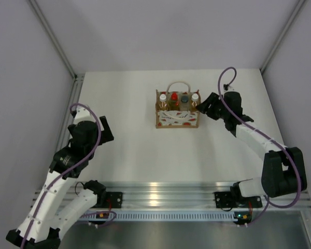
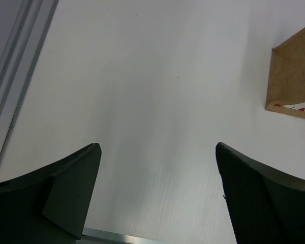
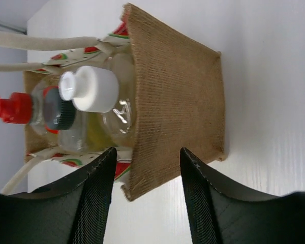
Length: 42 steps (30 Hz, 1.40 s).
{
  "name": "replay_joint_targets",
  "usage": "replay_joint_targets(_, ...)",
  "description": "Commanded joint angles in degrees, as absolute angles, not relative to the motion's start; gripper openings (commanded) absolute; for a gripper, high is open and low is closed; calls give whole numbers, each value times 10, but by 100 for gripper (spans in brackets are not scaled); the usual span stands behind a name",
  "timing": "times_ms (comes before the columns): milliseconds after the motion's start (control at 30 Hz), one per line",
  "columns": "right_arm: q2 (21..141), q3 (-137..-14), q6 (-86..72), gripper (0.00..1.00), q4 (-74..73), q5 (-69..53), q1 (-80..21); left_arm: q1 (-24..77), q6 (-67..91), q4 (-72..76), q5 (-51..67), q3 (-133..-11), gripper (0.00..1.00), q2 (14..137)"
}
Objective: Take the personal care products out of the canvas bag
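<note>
Seemingly to steady it, the right jaws stand apart astride the bag's (image 3: 178,101) end wall, bottles (image 3: 114,114) still inside, while the left jaws gape idle.

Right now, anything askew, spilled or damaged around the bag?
Nothing stands out. The canvas bag stands upright on the table, with four bottles upright inside, caps on and no spill visible. The right claw sits at the bag's side, jaws apart.
</note>
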<state>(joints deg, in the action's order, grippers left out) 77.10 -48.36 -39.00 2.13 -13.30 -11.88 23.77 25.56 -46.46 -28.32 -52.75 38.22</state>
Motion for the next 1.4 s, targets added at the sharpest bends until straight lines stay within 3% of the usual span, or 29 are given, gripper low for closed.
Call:
replay_joint_targets(0,810,-502,-379,51,63,-124,-116,241,251,-441,-252,-535,99,403)
replay_joint_targets(133,811,-476,-375,42,72,-126,-116,241,255,-441,-229,-546,99,414)
replay_joint_targets(333,798,-451,-367,40,73,-110,-113,241,312,-435,-164,-593,99,434)
replay_joint_targets(400,810,-447,-367,33,79,-108,-114,241,336,-417,-116,-609,99,463)
replay_joint_targets(500,822,-433,-376,23,96,-117,-114,253,360,-375,-86,-648,99,531)
replay_joint_targets(633,831,-418,-374,12,117,-123,-113,351,342,-367,-160,-749,99,691)
replay_joint_targets(900,830,-407,-372,6,127,-126,-114,409,310,-369,-228,-937,96,901)
replay_joint_targets(1133,810,-396,-379,6,127,-124,-114,410,280,-370,-262,-1022,86,1022)
replay_joint_targets(1367,803,-395,-374,6,120,-127,-113,410,252,-384,-287,-1089,61,1106)
